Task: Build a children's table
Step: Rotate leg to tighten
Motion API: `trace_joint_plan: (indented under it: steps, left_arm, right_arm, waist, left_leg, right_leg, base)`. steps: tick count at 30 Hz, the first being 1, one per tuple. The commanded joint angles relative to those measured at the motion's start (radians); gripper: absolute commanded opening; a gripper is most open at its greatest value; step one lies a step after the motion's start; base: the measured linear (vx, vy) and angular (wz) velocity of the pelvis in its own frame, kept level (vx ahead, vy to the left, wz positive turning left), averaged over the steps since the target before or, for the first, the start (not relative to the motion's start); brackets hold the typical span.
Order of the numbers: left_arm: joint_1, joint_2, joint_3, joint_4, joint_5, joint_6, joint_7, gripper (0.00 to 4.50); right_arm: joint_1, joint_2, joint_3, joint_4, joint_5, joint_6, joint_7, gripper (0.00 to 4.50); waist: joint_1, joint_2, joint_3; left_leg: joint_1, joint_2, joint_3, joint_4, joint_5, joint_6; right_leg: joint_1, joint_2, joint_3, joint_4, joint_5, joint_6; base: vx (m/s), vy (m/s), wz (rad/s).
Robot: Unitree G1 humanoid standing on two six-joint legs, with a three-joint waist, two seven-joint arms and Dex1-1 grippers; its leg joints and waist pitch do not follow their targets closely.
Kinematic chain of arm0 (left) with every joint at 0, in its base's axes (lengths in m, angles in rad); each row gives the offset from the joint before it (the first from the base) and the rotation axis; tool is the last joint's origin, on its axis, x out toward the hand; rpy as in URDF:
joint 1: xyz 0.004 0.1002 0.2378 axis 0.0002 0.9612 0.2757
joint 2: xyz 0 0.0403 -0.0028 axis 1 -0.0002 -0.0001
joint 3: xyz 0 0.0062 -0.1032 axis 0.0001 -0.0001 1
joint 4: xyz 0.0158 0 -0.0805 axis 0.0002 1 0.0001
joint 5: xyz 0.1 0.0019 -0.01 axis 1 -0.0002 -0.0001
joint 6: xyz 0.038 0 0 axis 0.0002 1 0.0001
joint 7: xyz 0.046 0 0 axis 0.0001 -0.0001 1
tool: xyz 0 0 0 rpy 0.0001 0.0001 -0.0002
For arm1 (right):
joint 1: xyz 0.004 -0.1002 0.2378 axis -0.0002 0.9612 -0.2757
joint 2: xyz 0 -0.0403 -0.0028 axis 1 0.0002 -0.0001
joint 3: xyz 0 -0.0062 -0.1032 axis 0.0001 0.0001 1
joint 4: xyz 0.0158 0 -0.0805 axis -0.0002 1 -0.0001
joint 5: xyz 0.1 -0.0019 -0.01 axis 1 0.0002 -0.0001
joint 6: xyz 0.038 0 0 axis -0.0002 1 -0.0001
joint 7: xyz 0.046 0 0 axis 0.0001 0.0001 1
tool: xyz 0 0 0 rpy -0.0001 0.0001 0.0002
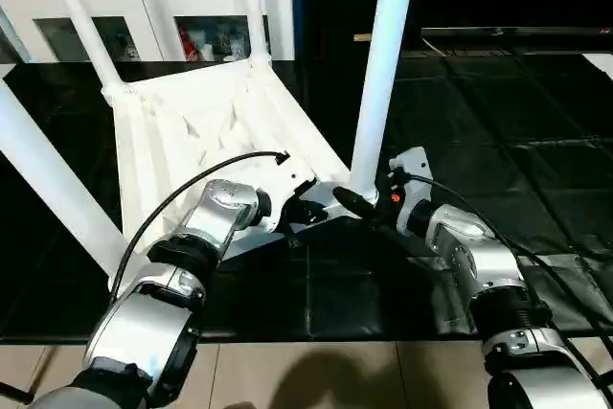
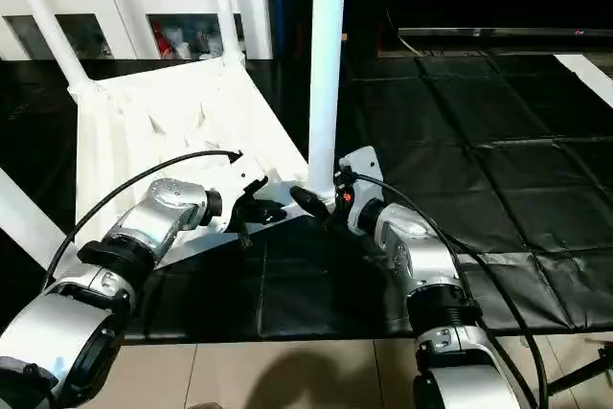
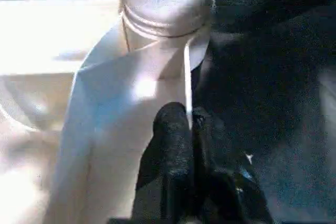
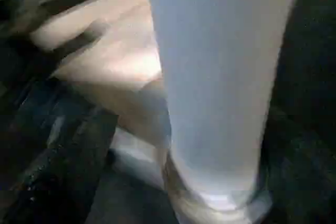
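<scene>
Table top [image 1: 206, 131] lies upside down on the black-covered work table [image 1: 498, 122], ribbed underside up, with four white legs rising from its corners. In the left eye view, the near-right leg [image 1: 381, 64] stands upright in the corner closest to the robot. Two far legs [image 1: 81, 21] lean up toward a white cabinet [image 1: 144, 2] behind, and a fourth leg [image 1: 43, 174] angles off at the near left. The left hand [image 1: 305, 210] reaches in from the left and sits at the near edge of the top, beside the base of the upright leg. The right hand [image 1: 369, 203] comes from the other side and meets that leg at its foot.

The right eye view shows the same arrangement: both hands converge on the near corner, one on each side of the leg. The likely purpose is to turn and shift the table.

In the left wrist view, the two black fingers [image 3: 173, 145] are pressed together on a thin white rim of the top, just below the leg's collar [image 3: 165, 22]. The hold is a firm pinch on the edge.

The right wrist view shows the leg very close, with its base ring low in the picture. The right hand is open, not yet closed on the leg.
</scene>
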Motion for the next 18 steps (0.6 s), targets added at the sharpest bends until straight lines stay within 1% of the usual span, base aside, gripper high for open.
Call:
trace_joint_plan:
  steps: [1,2,3,4,5,6,7,8,10,12,13,15,16,18]
  left_arm:
    - [0.044,0.075,-0.059,-0.083,-0.008,-0.072,-0.221,0.0]
    - [0.045,0.076,-0.06,-0.083,-0.009,-0.073,-0.224,0.0]
    - [0.045,0.076,-0.06,-0.083,-0.009,-0.073,-0.224,0.0]
    - [0.046,0.079,-0.062,-0.081,-0.008,-0.078,-0.232,0.0]
    - [0.047,0.079,-0.063,-0.08,-0.008,-0.08,-0.234,0.0]
    - [0.047,0.081,-0.065,-0.079,-0.008,-0.083,-0.239,0.0]
    - [0.047,0.084,-0.067,-0.079,-0.008,-0.086,-0.247,0.0]
    - [0.048,0.086,-0.07,-0.08,-0.008,-0.09,-0.256,0.0]
    - [0.059,0.096,-0.08,-0.102,-0.015,-0.09,-0.276,0.0]
    - [0.073,0.106,-0.088,-0.131,-0.024,-0.086,-0.289,0.0]
    - [0.081,0.112,-0.091,-0.147,-0.028,-0.085,-0.299,0.0]
    - [0.087,0.114,-0.093,-0.156,-0.028,-0.086,-0.307,0.0]
    - [0.091,0.113,-0.094,-0.16,-0.026,-0.087,-0.309,0.0]
    - [0.095,0.112,-0.095,-0.165,-0.025,-0.087,-0.311,0.0]
  right_arm:
    - [-0.029,-0.045,0.077,0.013,0.003,-0.043,0.245,4.43]
    - [-0.027,-0.045,0.077,0.011,0.003,-0.042,0.245,4.43]
    - [-0.027,-0.045,0.077,0.011,0.003,-0.042,0.245,4.43]
    - [-0.025,-0.046,0.077,0.008,0.003,-0.043,0.243,4.43]
    - [-0.024,-0.046,0.077,0.007,0.003,-0.043,0.242,4.43]
    - [-0.024,-0.047,0.077,0.005,0.004,-0.043,0.243,4.43]
    - [-0.023,-0.047,0.078,-0.002,0.007,-0.04,0.246,4.43]
    - [-0.022,-0.048,0.079,-0.008,0.01,-0.039,0.256,4.43]
    - [-0.022,-0.054,0.088,-0.007,0.015,-0.058,0.288,4.43]
    - [-0.024,-0.06,0.097,0.001,0.018,-0.075,0.317,4.43]
    - [-0.027,-0.059,0.099,0.009,0.022,-0.077,0.338,4.43]
    - [-0.031,-0.056,0.098,0.018,0.029,-0.074,0.362,4.43]
    - [-0.038,-0.053,0.096,0.027,0.034,-0.069,0.374,4.17]
    - [-0.048,-0.049,0.096,0.038,0.039,-0.059,0.388,4.09]
  waist:
    - [0.021,-0.004,-0.075]
    - [0.018,-0.003,-0.074]
    - [0.025,-0.004,-0.074]
    - [0.035,0.0,-0.074]
    - [0.038,-0.002,-0.074]
    - [0.046,-0.003,-0.075]
    - [0.052,-0.004,-0.075]
    - [0.055,-0.005,-0.075]
    - [0.055,-0.009,-0.076]
    - [0.054,-0.013,-0.075]
    - [0.053,-0.013,-0.074]
    - [0.053,-0.013,-0.075]
    - [0.054,-0.013,-0.075]
    - [0.054,-0.012,-0.076]
  left_leg:
    - [0.002,0.054,-0.016,-0.06,-0.161,0.101]
    - [0.004,0.054,-0.013,-0.06,-0.162,0.103]
    - [0.008,0.055,-0.013,-0.061,-0.152,0.1]
    - [0.018,0.058,-0.011,-0.061,-0.161,0.093]
    - [0.021,0.059,-0.01,-0.062,-0.167,0.088]
    - [0.019,0.061,-0.011,-0.064,-0.165,0.078]
    - [0.024,0.064,-0.01,-0.065,-0.169,0.071]
    - [0.026,0.064,-0.009,-0.064,-0.17,0.067]
    - [0.019,0.061,-0.007,-0.065,-0.172,0.065]
    - [0.016,0.058,-0.005,-0.064,-0.174,0.067]
    - [0.013,0.057,-0.004,-0.064,-0.167,0.069]
    - [0.013,0.055,-0.003,-0.062,-0.161,0.074]
    - [0.013,0.056,-0.004,-0.062,-0.157,0.074]
    - [0.013,0.057,-0.004,-0.062,-0.154,0.076]
  right_leg:
    - [0.06,-0.098,0.064,-0.082,-0.315,-0.138]
    - [0.054,-0.091,0.067,-0.073,-0.253,-0.163]
    - [0.054,-0.091,0.068,-0.068,-0.213,-0.185]
    - [0.047,-0.09,0.069,-0.067,-0.205,-0.199]
    - [0.046,-0.091,0.069,-0.068,-0.208,-0.203]
    - [0.05,-0.094,0.07,-0.064,-0.208,-0.21]
    - [0.045,-0.093,0.072,-0.062,-0.199,-0.215]
    - [0.045,-0.094,0.072,-0.06,-0.194,-0.218]
    - [0.052,-0.096,0.072,-0.054,-0.18,-0.218]
    - [0.054,-0.1,0.072,-0.056,-0.196,-0.207]
    - [0.055,-0.101,0.073,-0.058,-0.211,-0.199]
    - [0.054,-0.1,0.072,-0.059,-0.226,-0.193]
    - [0.054,-0.101,0.073,-0.06,-0.227,-0.192]
    - [0.054,-0.1,0.072,-0.058,-0.227,-0.195]
  base:
    - [0.0,0.0,0.0]
    - [0.0,0.0,0.0]
    - [0.0,0.0,0.0]
    - [0.0,0.0,0.0]
    - [0.0,0.0,0.0]
    - [0.0,0.0,0.0]
    - [0.0,0.0,0.0]
    - [0.0,0.0,0.0]
    - [0.0,0.0,0.0]
    - [0.0,0.0,0.0]
    - [0.0,0.0,0.0]
    - [0.0,0.0,0.0]
    - [0.0,0.0,0.0]
    - [0.0,0.0,0.0]
